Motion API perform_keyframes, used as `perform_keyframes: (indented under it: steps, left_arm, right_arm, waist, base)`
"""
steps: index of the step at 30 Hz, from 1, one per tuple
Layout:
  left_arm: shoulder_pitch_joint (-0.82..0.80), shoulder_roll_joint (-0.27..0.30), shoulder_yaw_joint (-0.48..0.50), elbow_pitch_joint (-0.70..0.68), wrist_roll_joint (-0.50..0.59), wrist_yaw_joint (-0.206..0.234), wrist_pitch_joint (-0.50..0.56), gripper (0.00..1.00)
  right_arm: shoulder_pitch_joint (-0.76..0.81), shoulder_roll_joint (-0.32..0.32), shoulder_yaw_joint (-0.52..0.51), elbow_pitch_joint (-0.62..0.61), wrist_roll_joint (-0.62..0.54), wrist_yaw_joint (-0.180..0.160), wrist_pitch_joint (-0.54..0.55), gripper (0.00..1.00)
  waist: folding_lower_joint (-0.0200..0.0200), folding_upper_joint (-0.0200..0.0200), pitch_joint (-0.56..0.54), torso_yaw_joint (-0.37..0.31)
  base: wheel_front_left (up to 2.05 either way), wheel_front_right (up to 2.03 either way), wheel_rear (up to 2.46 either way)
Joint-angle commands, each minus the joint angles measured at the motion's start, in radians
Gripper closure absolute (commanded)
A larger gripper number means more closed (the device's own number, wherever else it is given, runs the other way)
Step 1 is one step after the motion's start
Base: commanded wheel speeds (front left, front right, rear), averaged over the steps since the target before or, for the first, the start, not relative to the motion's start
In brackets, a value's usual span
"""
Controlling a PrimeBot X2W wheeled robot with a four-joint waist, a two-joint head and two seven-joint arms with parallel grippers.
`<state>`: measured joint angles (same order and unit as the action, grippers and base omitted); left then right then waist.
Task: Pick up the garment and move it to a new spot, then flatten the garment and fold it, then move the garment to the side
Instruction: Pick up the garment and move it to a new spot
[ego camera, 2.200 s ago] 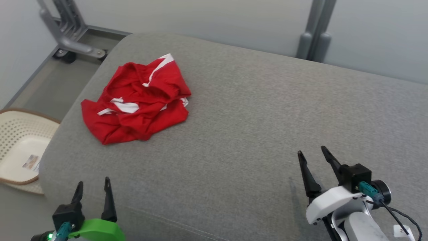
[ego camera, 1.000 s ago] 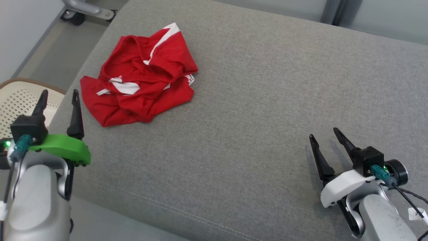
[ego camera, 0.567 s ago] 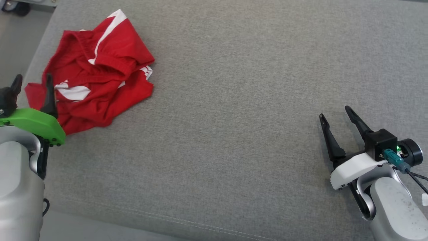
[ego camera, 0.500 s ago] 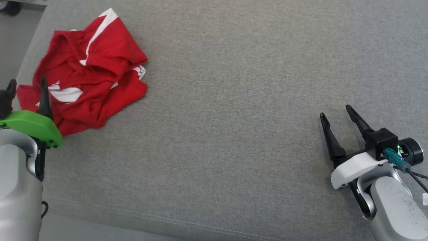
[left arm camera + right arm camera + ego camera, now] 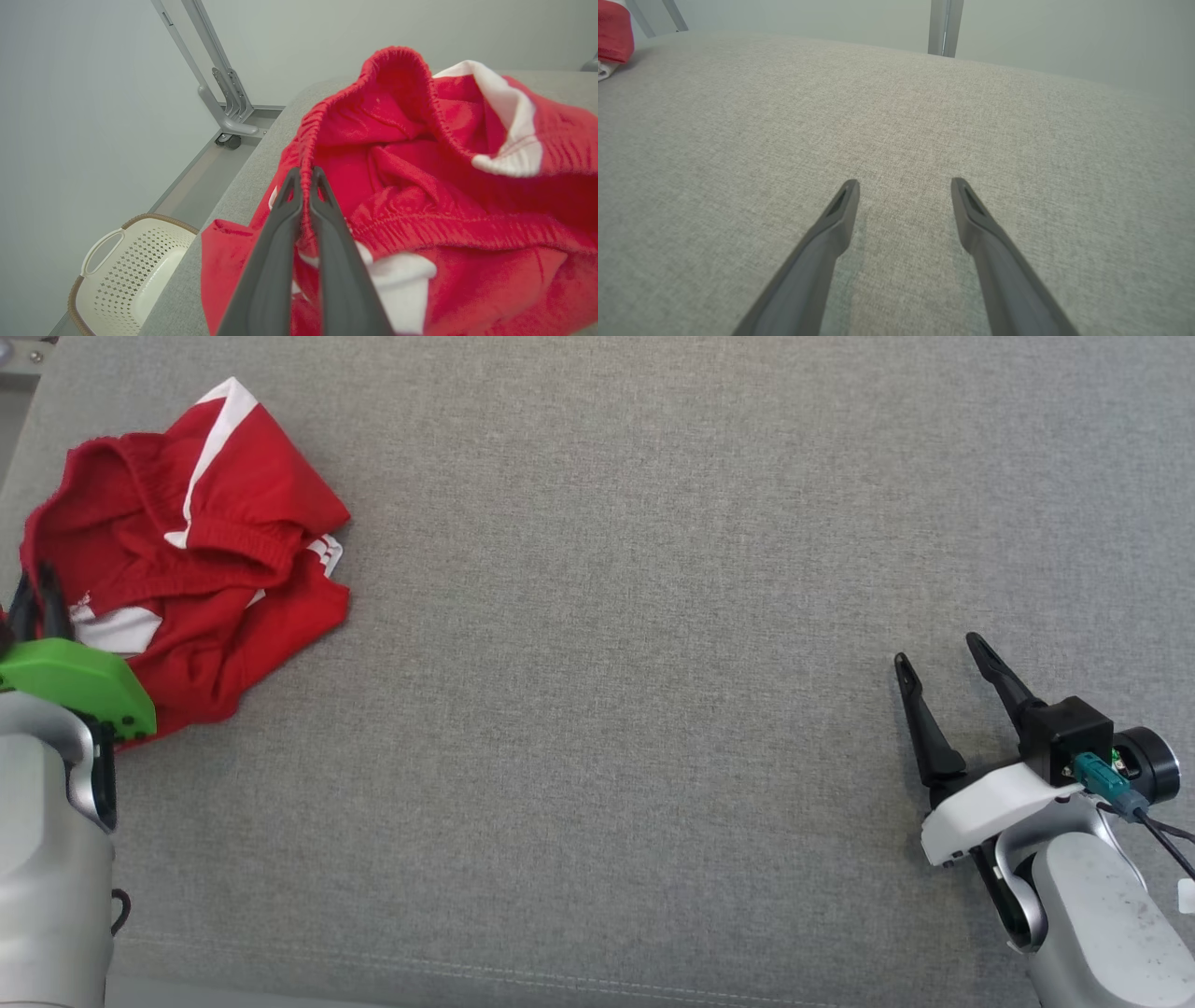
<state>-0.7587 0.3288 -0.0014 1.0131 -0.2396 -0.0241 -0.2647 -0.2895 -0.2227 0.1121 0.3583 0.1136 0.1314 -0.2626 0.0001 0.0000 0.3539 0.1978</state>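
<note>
A crumpled red garment with white stripes (image 5: 196,551) lies at the far left of the grey cushion (image 5: 607,616). In the left wrist view the garment (image 5: 420,186) bulks up close, its elastic waistband edge pinched between my left gripper (image 5: 304,173), which is shut on it. From the head camera the left gripper (image 5: 35,586) sits at the garment's left edge, above its green wrist cover. My right gripper (image 5: 934,649) stands open at the lower right, just above bare cushion, far from the garment. In the right wrist view a red corner of the garment (image 5: 614,32) peeks in at the top left beyond the open right gripper (image 5: 903,184).
A cream perforated basket (image 5: 121,275) stands on the floor beside the cushion's left end. A grey metal frame leg with a caster (image 5: 224,121) stands behind it by the wall. Another grey post (image 5: 944,28) rises behind the cushion.
The head camera has tilted down and turned right, shifting the whole picture. My left gripper reached forward to the garment's left edge and shut on the waistband. The right gripper stayed open.
</note>
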Motion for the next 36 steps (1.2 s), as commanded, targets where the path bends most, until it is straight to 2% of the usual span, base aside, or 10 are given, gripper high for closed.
perform_keyframes:
  steps: [1, 6, 13, 16, 21, 27, 33, 34, 35, 36]
  left_arm:
    - [-0.021, 0.005, -0.004, -0.054, 0.025, 0.001, 0.0, 1.0]
    - [-0.022, -0.034, -0.02, -0.232, 0.068, -0.033, 0.001, 1.0]
    - [0.021, -0.153, -0.095, -0.435, 0.096, -0.09, 0.001, 1.0]
    - [0.037, -0.214, -0.171, -0.474, 0.091, -0.101, 0.001, 1.0]
    - [0.042, -0.267, -0.275, -0.44, 0.059, -0.106, 0.001, 1.0]
    - [0.015, -0.278, -0.405, -0.425, -0.015, -0.107, 0.001, 1.0]
    - [0.003, -0.275, -0.546, -0.45, -0.118, -0.098, 0.0, 1.0]
    - [-0.004, -0.276, -0.576, -0.458, -0.136, -0.089, 0.001, 0.96]
    - [-0.005, -0.275, -0.584, -0.464, -0.148, -0.084, 0.0, 0.69]
    - [-0.006, -0.275, -0.593, -0.469, -0.15, -0.078, 0.0, 0.31]
  right_arm:
    - [0.01, 0.007, -0.004, 0.0, 0.006, -0.001, -0.003, 0.0]
    - [0.021, 0.033, -0.008, 0.01, 0.016, -0.001, -0.003, 0.0]
    - [0.032, 0.089, -0.001, 0.018, 0.031, -0.001, -0.003, 0.0]
    - [0.033, 0.109, 0.002, 0.018, 0.04, -0.001, -0.003, 0.0]
    - [0.029, 0.136, 0.003, 0.011, 0.042, -0.001, -0.003, 0.0]
    - [0.042, 0.155, -0.015, 0.007, 0.051, -0.001, -0.003, 0.0]
    - [0.047, 0.168, -0.013, 0.002, 0.059, -0.001, -0.003, 0.0]
    - [0.047, 0.169, -0.009, 0.0, 0.063, -0.001, -0.003, 0.0]
    - [0.046, 0.168, -0.009, -0.001, 0.065, -0.001, -0.003, 0.0]
    - [0.047, 0.169, -0.008, -0.002, 0.068, -0.001, -0.003, 0.0]
  waist:
    - [-0.0001, 0.0, -0.016, 0.0]
    - [-0.0001, 0.0, -0.061, -0.006]
    - [-0.0001, 0.0, -0.116, -0.076]
    - [-0.0001, 0.0, -0.123, -0.141]
    - [-0.0001, 0.0, -0.107, -0.291]
    - [-0.0001, 0.0, -0.087, -0.468]
    - [-0.0001, 0.0, -0.081, -0.579]
    - [-0.0001, 0.0, -0.079, -0.597]
    - [-0.0001, 0.0, -0.079, -0.602]
    - [-0.0001, 0.0, -0.078, -0.604]
  base:
    - [0.0, 0.0, 0.0]
    - [0.0, 0.0, 0.0]
    - [0.0, 0.0, 0.0]
    - [0.0, 0.0, 0.0]
    - [0.0, 0.0, 0.0]
    - [0.0, 0.0, 0.0]
    - [0.0, 0.0, 0.0]
    - [0.0, 0.0, 0.0]
    - [0.0, 0.0, 0.0]
    - [0.0, 0.0, 0.0]
